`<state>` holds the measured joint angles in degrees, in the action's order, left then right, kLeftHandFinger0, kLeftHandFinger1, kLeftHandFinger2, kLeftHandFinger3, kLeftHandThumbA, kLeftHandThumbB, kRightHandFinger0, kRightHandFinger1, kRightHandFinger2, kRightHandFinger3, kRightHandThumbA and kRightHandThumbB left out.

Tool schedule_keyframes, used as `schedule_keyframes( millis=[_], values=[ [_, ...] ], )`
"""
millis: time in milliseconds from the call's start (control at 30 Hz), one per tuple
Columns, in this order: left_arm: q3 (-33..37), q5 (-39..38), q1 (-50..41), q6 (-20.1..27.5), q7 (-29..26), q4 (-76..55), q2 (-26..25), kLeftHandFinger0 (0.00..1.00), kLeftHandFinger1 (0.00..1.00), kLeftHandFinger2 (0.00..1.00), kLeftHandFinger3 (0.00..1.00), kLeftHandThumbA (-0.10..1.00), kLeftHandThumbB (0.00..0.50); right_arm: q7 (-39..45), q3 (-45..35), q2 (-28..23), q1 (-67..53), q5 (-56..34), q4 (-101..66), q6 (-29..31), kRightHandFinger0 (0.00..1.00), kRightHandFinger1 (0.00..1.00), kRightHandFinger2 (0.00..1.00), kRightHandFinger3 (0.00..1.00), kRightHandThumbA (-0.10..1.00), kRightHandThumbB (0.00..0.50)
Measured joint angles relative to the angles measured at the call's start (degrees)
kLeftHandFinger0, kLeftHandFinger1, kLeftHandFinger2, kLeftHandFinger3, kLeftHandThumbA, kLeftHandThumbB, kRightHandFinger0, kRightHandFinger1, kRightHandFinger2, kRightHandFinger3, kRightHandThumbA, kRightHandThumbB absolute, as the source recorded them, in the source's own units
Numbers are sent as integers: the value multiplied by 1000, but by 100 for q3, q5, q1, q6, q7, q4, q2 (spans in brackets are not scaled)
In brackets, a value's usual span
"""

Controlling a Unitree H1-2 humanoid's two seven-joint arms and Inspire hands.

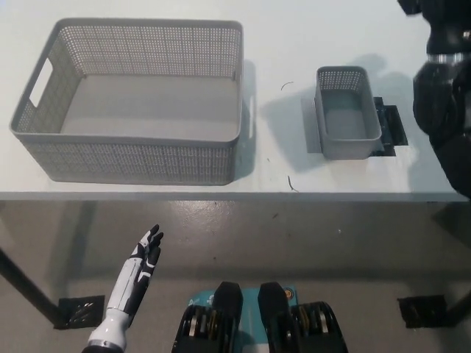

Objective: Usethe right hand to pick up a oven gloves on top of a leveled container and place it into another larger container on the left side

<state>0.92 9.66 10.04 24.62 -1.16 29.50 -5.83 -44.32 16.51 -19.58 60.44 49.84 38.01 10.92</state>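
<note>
Baskets on white bench [368, 29], glove out of sight.
Large basket [132, 158] left, small basket [346, 143] right, both hold nothing. Right arm [445, 81] at frame edge, fingers unseen; left hand [140, 268] low, fingers straight, holding nothing.

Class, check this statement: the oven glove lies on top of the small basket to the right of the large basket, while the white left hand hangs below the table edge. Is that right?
Not quite. In the head view the small basket is empty and no glove is in sight. It does stand to the right of the large basket, and the left hand does hang below the table edge.
</note>
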Motion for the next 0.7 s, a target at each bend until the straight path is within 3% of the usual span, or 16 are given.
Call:
schedule_keyframes(
  millis=[67, 133, 200, 267, 367, 467, 567, 700],
  values=[
    [0, 3, -2, 0, -1, 0, 0, 1000, 1000, 1000, 1000, 1000, 500, 41, 33, 23, 51, 3, 3, -1, 0, 127, 475, 369, -100, 272],
    [2, 12, -6, 0, -1, 0, 2, 1000, 1000, 1000, 1000, 1000, 500, 100, 99, 88, 122, 10, 37, -1, 0, 89, 421, 261, -100, 256],
    [3, 21, -6, 2, -1, 1, 8, 1000, 1000, 1000, 1000, 1000, 500, 112, 184, 156, 198, 38, 150, -1, 0, 91, 449, 301, -100, 265],
    [3, 26, -6, 3, -1, 1, 8, 1000, 1000, 1000, 1000, 1000, 500, 114, 330, 269, 337, 79, 440, 0, 0, 128, 509, 270, -100, 271],
    [3, 34, -4, 3, -1, 1, 5, 1000, 1000, 1000, 1000, 1000, 500, 105, 571, 436, 537, 139, 879, 0, 0, 208, 607, 336, -100, 258],
    [3, 33, -6, 3, 1, 2, 4, 1000, 1000, 1000, 1000, 1000, 500, 90, 833, 701, 790, 205, 1424, 1, 0, 337, 703, 549, -100, 157],
    [3, 34, -11, 3, -1, 2, 4, 1000, 1000, 1000, 1000, 1000, 500, 111, 1051, 991, 1032, 233, 1999, -9, 0, 313, 653, 581, -100, 194],
    [4, 41, -25, 3, 0, 2, 8, 1000, 1000, 1000, 1000, 1000, 500, 127, 1296, 1436, 1318, 245, 2778, -17, 0, 235, 596, 595, -100, 206]
  ],
)
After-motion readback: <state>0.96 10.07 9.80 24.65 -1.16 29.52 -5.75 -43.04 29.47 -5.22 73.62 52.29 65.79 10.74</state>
